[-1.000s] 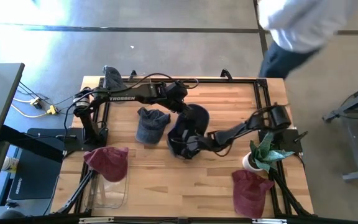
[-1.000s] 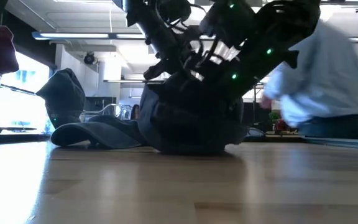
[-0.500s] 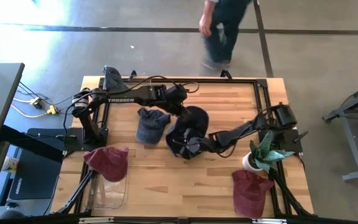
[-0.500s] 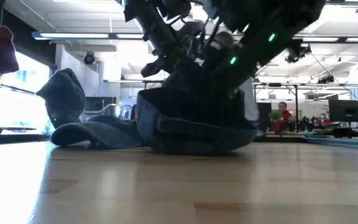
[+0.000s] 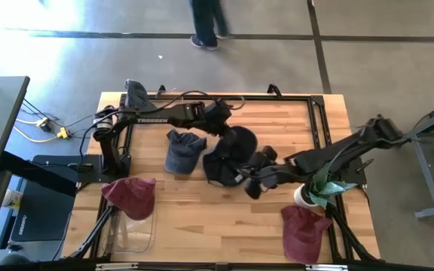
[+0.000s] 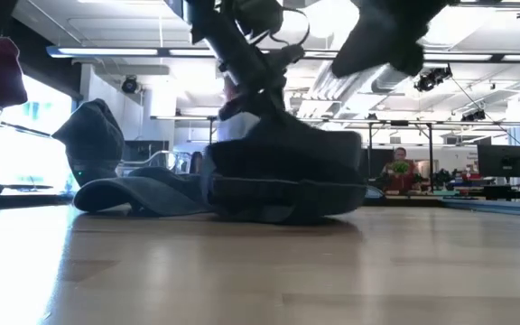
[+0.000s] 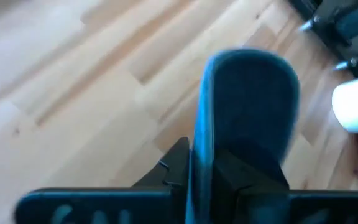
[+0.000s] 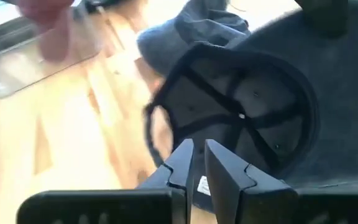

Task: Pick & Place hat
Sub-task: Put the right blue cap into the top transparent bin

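Note:
The dark navy hat (image 5: 228, 156) lies at the table's middle, and in the low view the hat (image 6: 283, 181) rests on the wood. My left gripper (image 5: 227, 134) is above its far side, shut on the brim. My right gripper (image 5: 249, 187) hovers just right of the hat with its fingers close together. It is raised off the table in the low view (image 6: 386, 36). In the right wrist view the gripper (image 8: 197, 149) points at the hat's hollow inside (image 8: 241, 118) without touching it. My left gripper pinches the hat's brim (image 7: 201, 134) between its two fingers (image 7: 178, 163). The brim stands edge-on in the gap and sticks out past the fingertips. The fingers come slanting down from the table's far left, and the hat's crown (image 6: 287, 199) sits on the table below them.
A grey-blue cap (image 5: 184, 149) lies just left of the hat. One red cap (image 5: 130, 194) sits on a clear container at the near left, another red cap (image 5: 304, 229) at the near right. A potted plant (image 5: 316, 187) stands by my right arm. A person (image 5: 206, 19) walks beyond the far edge.
My right gripper has drawn away from the hat's near rim, moving toward the table's right edge and upward. The hat has shifted slightly to the right and settled flatter on the table, still held by my left gripper. The person beyond the table has walked leftward.

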